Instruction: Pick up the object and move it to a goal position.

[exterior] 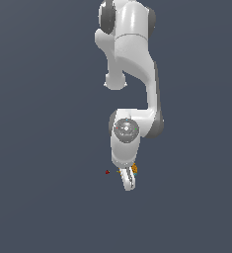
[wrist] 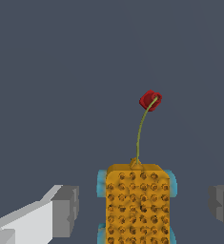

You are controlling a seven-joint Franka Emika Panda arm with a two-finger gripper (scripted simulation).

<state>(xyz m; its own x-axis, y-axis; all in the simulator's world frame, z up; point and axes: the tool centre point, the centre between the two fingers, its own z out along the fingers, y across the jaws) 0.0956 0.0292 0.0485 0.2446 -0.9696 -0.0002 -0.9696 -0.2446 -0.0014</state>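
The object point(wrist: 138, 205) is an oblong block with a bumpy orange-yellow face and cyan edges. In the wrist view it lies between my two grey fingertips point(wrist: 66, 209), with a clear gap on each side. My gripper point(wrist: 143, 207) is open and straddles it without touching. A thin greenish line runs from the block to the goal position point(wrist: 150, 100), a small dark-red marker beyond it. In the exterior view the block point(exterior: 135, 169) peeks out beside the white gripper point(exterior: 129, 184), and the red dot point(exterior: 107, 172) lies a short way toward the exterior view's left.
The white arm point(exterior: 132, 59) reaches down from the top of the exterior view. The plain dark grey-blue floor point(exterior: 48, 148) surrounds everything.
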